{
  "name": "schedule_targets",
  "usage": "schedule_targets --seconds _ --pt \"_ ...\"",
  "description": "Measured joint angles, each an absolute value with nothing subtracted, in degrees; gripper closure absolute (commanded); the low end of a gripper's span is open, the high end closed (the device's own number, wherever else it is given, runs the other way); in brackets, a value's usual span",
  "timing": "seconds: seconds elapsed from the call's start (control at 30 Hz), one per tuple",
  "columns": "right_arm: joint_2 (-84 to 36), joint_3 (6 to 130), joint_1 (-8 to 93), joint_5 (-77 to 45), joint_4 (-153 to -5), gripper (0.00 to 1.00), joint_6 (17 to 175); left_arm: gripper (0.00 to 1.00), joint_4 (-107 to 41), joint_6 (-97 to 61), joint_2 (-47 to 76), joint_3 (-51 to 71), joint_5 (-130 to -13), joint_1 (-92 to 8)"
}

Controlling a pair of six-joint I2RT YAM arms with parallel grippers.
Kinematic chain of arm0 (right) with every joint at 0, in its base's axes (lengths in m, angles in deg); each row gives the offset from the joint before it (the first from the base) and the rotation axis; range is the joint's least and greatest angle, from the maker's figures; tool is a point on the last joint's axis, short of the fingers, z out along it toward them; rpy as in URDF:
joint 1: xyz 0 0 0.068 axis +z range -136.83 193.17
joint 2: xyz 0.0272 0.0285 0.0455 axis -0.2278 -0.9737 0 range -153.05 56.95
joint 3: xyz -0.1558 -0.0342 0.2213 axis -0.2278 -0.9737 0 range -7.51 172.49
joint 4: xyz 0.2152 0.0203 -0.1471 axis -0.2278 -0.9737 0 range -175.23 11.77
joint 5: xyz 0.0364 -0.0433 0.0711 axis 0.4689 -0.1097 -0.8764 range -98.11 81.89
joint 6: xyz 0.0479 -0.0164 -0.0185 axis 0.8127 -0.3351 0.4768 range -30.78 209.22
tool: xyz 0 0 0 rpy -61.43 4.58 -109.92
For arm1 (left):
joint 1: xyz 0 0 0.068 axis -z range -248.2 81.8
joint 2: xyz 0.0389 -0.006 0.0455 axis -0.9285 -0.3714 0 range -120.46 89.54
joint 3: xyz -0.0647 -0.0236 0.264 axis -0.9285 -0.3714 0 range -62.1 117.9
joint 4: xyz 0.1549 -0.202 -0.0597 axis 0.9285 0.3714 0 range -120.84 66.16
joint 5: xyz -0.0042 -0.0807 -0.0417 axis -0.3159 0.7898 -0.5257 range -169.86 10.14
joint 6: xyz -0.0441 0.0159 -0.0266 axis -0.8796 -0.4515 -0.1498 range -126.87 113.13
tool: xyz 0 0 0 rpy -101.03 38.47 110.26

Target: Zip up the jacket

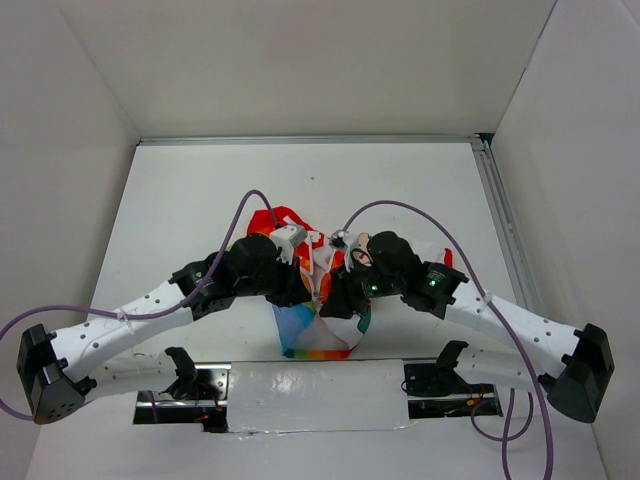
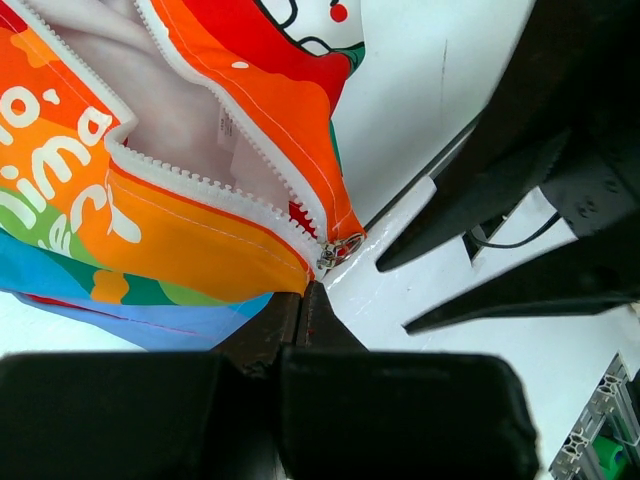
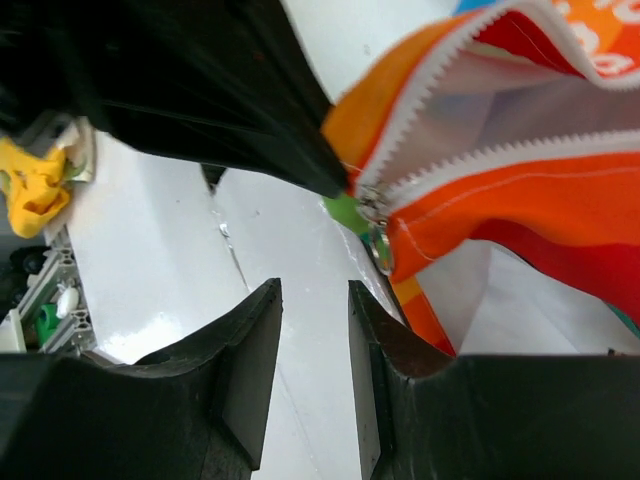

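Two tools at the jacket (image 1: pixel 312 330), zipper gaping wide open above the slider (image 3: pixel 380 245).
My left tool (image 2: pixel 305 300) was pinched shut on the bottom hem right under that slider. My right tool (image 3: pixel 312 290) had its jaws apart with nothing in them, fingertips just short of the slider. The jacket lay rumpled mid-counter (image 1: pixel 200 190), between my two arms.

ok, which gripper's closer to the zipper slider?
Left, narrowly. The left gripper is shut on the jacket hem just beside the zipper slider. The right gripper has open jaws, nothing between them, tips just short of it.
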State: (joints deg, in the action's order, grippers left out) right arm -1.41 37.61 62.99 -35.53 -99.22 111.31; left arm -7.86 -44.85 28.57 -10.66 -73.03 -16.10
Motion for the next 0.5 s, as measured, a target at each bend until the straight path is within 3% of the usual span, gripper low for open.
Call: schedule_targets --seconds 0.5 --pt "-0.7 37.5 59.3 -35.9 -95.6 0.58 112.3 1.00 -8.1 -45.0 28.6 -10.6 -73.0 -16.1"
